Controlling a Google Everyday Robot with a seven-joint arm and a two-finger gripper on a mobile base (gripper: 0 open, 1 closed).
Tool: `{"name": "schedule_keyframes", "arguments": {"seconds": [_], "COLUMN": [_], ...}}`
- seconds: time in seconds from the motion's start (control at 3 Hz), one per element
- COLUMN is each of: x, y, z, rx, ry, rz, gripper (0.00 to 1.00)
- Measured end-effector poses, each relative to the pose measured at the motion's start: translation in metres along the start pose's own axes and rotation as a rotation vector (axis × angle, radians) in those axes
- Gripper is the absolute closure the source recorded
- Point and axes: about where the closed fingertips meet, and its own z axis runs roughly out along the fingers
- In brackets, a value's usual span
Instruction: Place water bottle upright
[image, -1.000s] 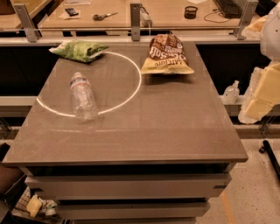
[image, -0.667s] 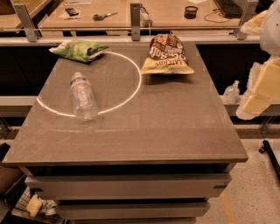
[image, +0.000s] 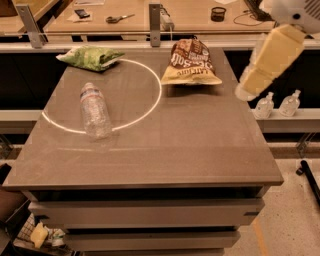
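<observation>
Camera view looks down on a grey-brown flat-topped bench (image: 175, 150), and the front strip of it is bare, so there's plenty of room up front. A bit further in, on the left, is the clear crinkly plastic water bottle with the white cap (image: 95, 111). It's flat on its side, cap pointing to the far end, base end lying across the thin white ring (image: 159, 92) marked on the bench top. It sits well in from the left edge and well back from the front one, so I doubt a nudge sends it off, though being round it could roll sideways.

Task-wise I'd say nothing's done yet. The bottle is down and nothing has hold of it, so the reach, the grab, the tip-up and the set-down are all left.

The claw (image: 247, 87) hangs at the end of a cream-coloured arm over the bench's right edge, well apart from the bottle with open bench between them. Can't tell how it's set, but it plainly isn't holding the bottle. Past that edge, on a lower ledge, stand two small clear bottles with white nozzle tops (image: 264, 105), not the target.

Further back, a brown-and-yellow chip bag (image: 192, 62) sits just beside the ring, and a green crinkly snack bag (image: 91, 56) lies at the far left. Both are clear of the bottle, so a path across the middle looks open.
</observation>
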Motion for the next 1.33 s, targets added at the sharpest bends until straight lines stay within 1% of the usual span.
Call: {"name": "schedule_keyframes", "arguments": {"seconds": [0.33,0.67,1.0,1.33], "x": [-0.037,-0.071,-0.108,-0.136], "y": [-0.002,0.007,0.023,0.039], "z": [0.01,0.025,0.048,0.062], "rx": [-0.009,-0.026,-0.053,-0.069], "ry": [-0.057,-0.091,-0.114,-0.184], "rz": [0.094,0.177,0.234,0.321], "gripper": [0.0,0.0,0.0,0.0]}}
